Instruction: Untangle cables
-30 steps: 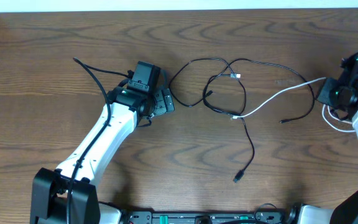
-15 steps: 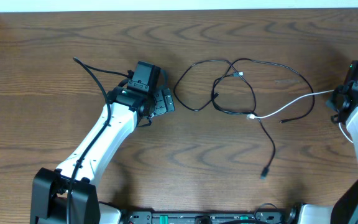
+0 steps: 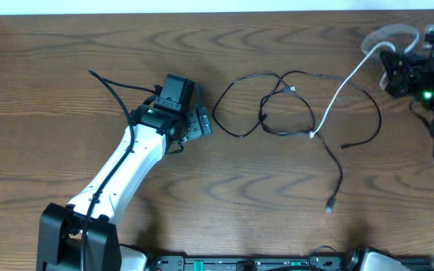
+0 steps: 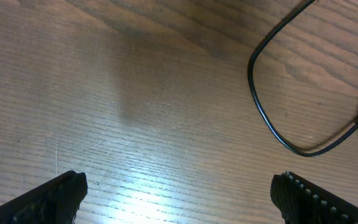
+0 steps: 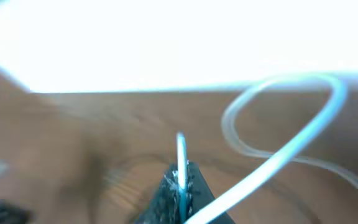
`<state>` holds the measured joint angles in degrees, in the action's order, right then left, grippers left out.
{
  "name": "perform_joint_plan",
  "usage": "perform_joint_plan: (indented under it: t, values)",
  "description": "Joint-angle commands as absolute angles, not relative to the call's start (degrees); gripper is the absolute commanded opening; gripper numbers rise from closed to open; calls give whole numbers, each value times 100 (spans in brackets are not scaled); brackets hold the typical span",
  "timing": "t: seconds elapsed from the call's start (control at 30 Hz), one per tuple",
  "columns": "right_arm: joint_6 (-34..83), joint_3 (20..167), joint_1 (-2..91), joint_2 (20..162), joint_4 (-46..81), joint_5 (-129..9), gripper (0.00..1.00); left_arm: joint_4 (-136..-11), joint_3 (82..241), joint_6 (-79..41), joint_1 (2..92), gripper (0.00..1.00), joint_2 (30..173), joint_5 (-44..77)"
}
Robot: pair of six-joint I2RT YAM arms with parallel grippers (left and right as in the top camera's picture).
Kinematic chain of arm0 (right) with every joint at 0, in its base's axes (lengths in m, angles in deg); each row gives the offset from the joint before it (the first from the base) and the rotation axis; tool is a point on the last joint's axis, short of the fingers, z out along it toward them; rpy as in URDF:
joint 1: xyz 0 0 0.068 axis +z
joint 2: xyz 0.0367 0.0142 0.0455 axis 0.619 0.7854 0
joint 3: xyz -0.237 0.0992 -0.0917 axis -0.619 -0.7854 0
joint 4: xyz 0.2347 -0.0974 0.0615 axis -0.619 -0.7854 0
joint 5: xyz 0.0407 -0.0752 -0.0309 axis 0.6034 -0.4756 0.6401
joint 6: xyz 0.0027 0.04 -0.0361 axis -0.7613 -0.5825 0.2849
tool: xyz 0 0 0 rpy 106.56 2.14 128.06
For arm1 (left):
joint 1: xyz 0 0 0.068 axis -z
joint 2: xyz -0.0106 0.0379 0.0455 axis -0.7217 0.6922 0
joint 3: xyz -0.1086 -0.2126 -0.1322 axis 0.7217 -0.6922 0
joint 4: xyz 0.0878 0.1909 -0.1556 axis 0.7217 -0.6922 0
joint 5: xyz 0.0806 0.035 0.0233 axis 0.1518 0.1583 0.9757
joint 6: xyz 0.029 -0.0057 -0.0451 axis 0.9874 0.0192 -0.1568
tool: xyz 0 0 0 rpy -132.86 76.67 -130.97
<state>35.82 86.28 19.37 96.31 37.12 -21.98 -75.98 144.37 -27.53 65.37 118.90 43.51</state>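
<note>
Right gripper (image 3: 395, 69) is seen at the upper right of the overhead frame, clamped on the white cable (image 3: 346, 79). From there the white cable is drawn down and to the left toward the middle of the surface (image 3: 66, 60), where it meets the black cable (image 3: 340, 177); a small white loop is seen at the top edge above the gripper. In the blurred right wrist view the white cable (image 5: 291, 149) is pinched at the bottom centre by the right gripper (image 5: 180, 186). The black cable is spread in loose loops at the centre, its tail ending in a plug (image 3: 329, 205) right of centre, lower down. The left gripper (image 3: 197, 122) is held left of centre, fingers wide apart and nothing between them. In its wrist view bare wood is framed by the left gripper (image 4: 182, 199), and a curve of black cable (image 4: 257, 102) is seen at the upper right, apart from the fingertips.
</note>
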Motion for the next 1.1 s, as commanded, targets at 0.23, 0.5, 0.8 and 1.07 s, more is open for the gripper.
perform_joint_plan:
  t: [0.23, 0.5, 0.8, 1.07]
  values:
    - [3713, 8731, 1786, 9240, 2943, -7351, 1, -7594, 14442, -2718, 6524, 99, 11879, 4486]
    - [2939, 8731, 1556, 9911, 2265, -7384, 1, -7594, 14442, -2718, 6524, 99, 11879, 4486]
    - [2935, 8729, 1788, 10204, 123, -3852, 1, -7596, 14442, -2718, 6524, 100, 11879, 4486]
    - [4767, 8729, 2461, 10025, -1114, -698, 1, -7596, 14442, -2718, 6524, 100, 11879, 4486]
